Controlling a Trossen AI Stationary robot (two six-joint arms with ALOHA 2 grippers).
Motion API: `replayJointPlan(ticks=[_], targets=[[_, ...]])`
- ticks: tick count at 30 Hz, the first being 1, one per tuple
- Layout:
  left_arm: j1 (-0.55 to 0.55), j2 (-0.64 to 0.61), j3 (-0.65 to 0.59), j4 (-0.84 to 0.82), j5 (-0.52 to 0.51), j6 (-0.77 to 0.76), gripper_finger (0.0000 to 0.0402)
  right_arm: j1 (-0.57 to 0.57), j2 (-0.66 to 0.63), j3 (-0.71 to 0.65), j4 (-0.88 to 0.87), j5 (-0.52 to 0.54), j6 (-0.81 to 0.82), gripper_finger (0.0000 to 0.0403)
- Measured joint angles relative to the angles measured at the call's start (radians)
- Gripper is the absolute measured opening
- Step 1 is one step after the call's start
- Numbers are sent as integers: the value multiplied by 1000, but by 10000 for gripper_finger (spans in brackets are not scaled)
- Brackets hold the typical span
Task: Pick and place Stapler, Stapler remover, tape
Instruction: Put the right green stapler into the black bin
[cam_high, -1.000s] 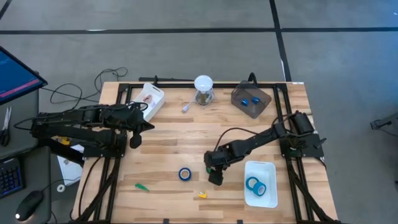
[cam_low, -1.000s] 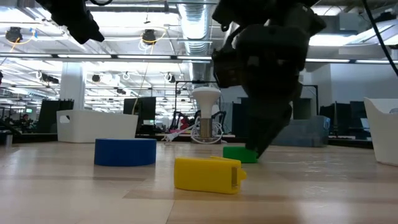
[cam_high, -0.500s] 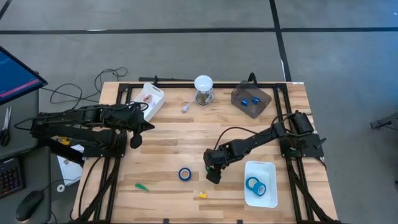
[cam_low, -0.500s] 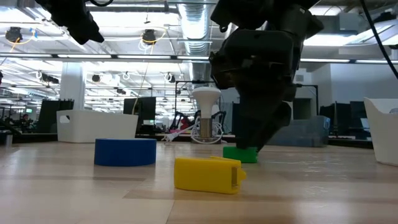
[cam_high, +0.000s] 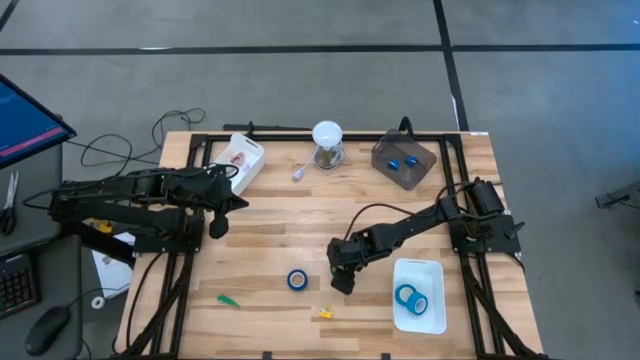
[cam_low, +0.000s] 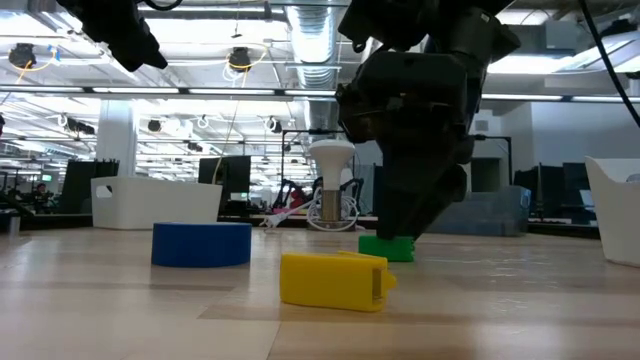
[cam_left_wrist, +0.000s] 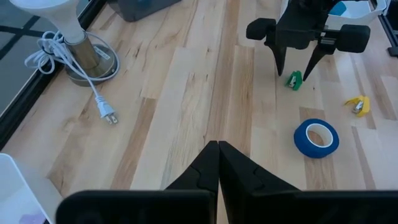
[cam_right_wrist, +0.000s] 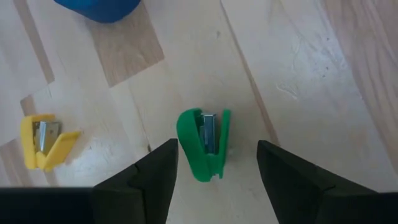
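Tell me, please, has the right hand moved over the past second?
Yes. The right hand has shifted slightly toward the blue tape roll on the table, and now straddles the green piece.

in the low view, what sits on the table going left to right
white bin → blue tape roll → yellow stapler remover → green stapler remover, under the open right gripper → white tray at the right edge

Open-plan lab or office: exposed ceiling ducts (cam_low: 310, 30), rows of monitors (cam_low: 85, 180).
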Motion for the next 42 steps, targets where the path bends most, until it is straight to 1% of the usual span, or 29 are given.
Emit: replayJointPlan(ticks=[13,20,25,32,38,42], targets=[[0,0,0,0,0,0,1,-1,0,0,-10,-28,0,208],[0,0,0,0,0,0,1,-2,26,4,-3,-49,16,209],[0,0,0,0,0,0,1,-2,27,3,-6,-50,18,198],[0,0,0,0,0,0,1,-8,29,2,-9,-53,37,155],[0,0,0,0,0,0,1,-9,31,1,-13,-50,36,94],[0,0,0,0,0,0,1,-9,33,2,13,-58,35,56]])
